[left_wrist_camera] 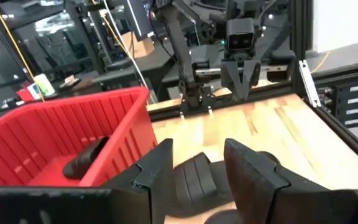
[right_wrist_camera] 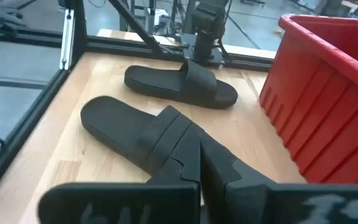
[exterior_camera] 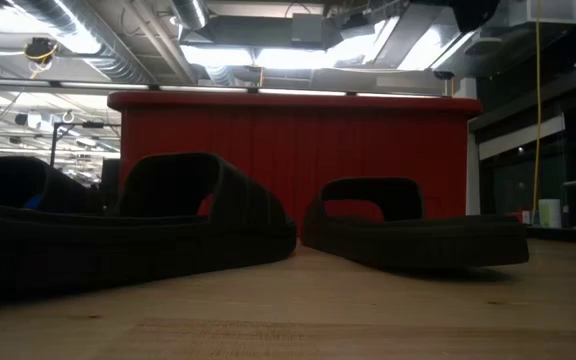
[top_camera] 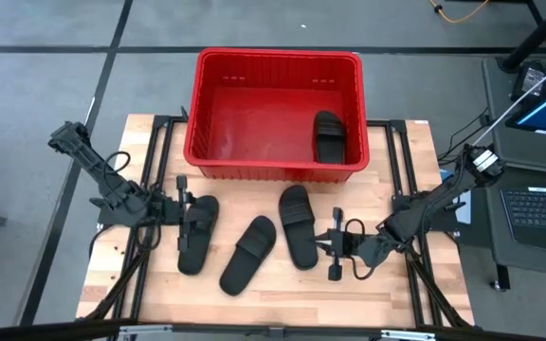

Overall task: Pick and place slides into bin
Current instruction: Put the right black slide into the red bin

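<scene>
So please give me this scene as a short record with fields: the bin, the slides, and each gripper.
bin: red crate at the far edge of the table
slide in bin: one, at its right side
slides on table: three, left, middle, right
left gripper: open, over the left slide
right gripper: shut, beside the right slide

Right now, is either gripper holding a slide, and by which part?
Nothing is held. The left gripper is open, its fingers straddling the leftmost slide without clamping it. The right gripper is shut and empty beside the rightmost table slide.
</scene>
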